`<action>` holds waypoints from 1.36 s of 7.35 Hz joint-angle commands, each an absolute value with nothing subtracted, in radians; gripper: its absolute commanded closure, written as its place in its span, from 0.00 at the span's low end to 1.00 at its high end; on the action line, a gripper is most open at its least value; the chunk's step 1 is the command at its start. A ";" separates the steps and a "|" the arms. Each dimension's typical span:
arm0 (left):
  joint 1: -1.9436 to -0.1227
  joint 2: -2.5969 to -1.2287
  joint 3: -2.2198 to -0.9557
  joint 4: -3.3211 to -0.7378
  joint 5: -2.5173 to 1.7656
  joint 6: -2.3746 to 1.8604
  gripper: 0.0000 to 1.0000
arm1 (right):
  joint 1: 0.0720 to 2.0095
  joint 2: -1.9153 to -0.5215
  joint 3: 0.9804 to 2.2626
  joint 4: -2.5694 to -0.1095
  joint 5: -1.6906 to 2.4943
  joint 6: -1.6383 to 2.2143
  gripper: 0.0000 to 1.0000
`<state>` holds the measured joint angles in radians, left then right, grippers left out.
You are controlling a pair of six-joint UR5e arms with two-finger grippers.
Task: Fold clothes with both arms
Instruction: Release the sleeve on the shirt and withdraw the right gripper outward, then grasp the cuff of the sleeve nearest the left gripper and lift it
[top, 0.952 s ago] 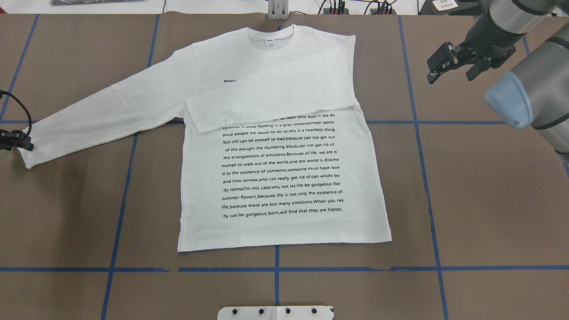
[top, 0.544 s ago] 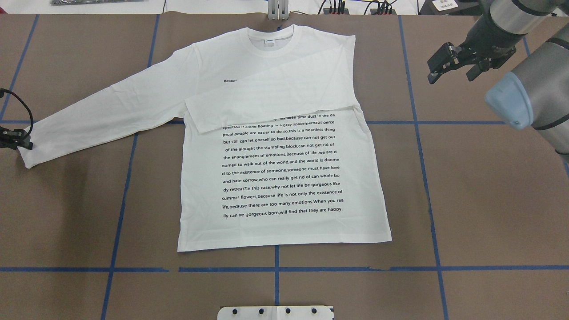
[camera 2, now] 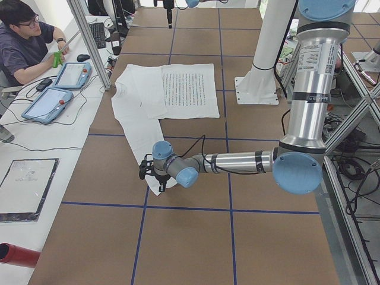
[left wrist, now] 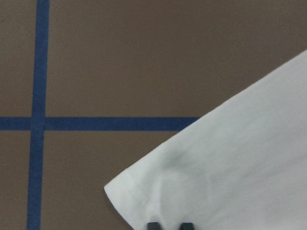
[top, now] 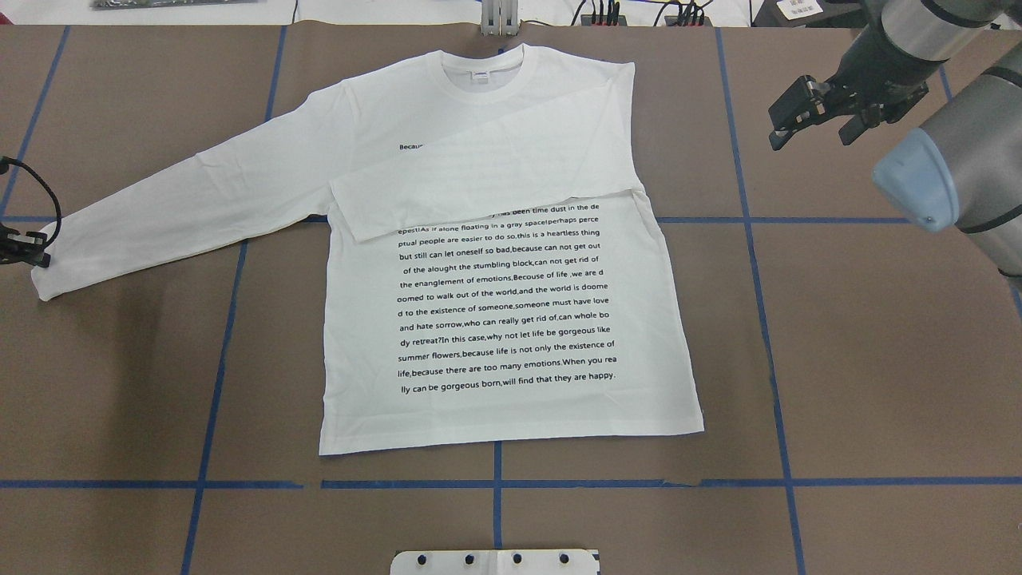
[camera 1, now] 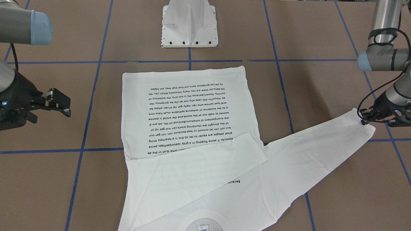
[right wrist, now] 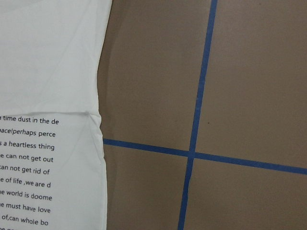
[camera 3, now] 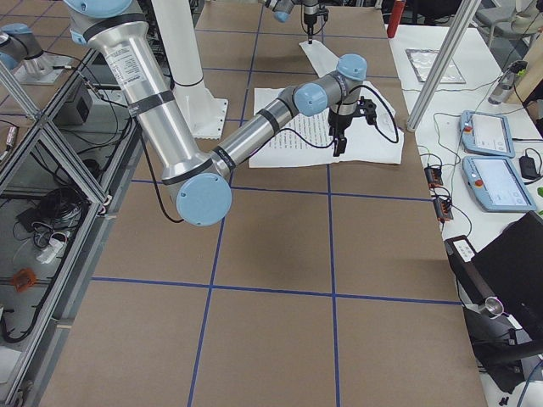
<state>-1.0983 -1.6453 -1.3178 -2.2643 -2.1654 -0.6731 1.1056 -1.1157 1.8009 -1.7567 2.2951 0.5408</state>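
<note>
White shirt cuff pinched in left fingers; right fingers spread over taped table, pedestal nearby.

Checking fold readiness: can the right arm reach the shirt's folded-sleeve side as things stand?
Probably yes: the right gripper hangs open over bare table beside the shirt, nothing between them; the left gripper is away at the other cuff.

Print on the shirt: lines of black text on its white front face.
Top fragment: "Becau", the rest hidden under the folded sleeve.
Third line below that sleeve's edge: "ptual people are easier to do so,this is a heartless thing"
Last line, nearest the hem: "lly can be gorgeous born,will find that they are happy."
Small neck label: too small to read.
</note>
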 commanded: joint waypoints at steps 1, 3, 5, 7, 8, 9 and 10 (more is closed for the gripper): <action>-1.098 -1.647 -1.333 -2.260 -2.175 -0.670 1.00 | 1.115 -1.124 1.801 -1.758 2.296 0.540 0.00; -1.104 -1.655 -1.374 -2.249 -2.195 -0.672 1.00 | 1.132 -1.156 1.810 -1.758 2.295 0.538 0.00; -1.135 -1.789 -1.385 -2.113 -2.241 -0.672 1.00 | 1.155 -1.205 1.813 -1.759 2.287 0.494 0.00; -1.156 -1.946 -1.413 -1.951 -2.287 -0.689 1.00 | 1.178 -1.283 1.818 -1.758 2.280 0.473 0.00; -1.157 -2.021 -1.436 -1.863 -2.287 -0.725 1.00 | 1.192 -1.331 1.827 -1.756 2.279 0.424 0.00; -1.154 -2.087 -1.474 -1.791 -2.287 -0.803 1.00 | 1.195 -1.400 1.848 -1.744 2.278 0.390 0.00; -1.149 -2.155 -1.508 -1.739 -2.295 -0.896 1.00 | 1.206 -1.458 1.870 -1.743 2.278 0.362 0.00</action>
<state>-1.1526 -2.0690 -1.4663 -1.8169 -2.2878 -0.7964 1.1939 -1.3822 1.8449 -1.7482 2.2787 0.4017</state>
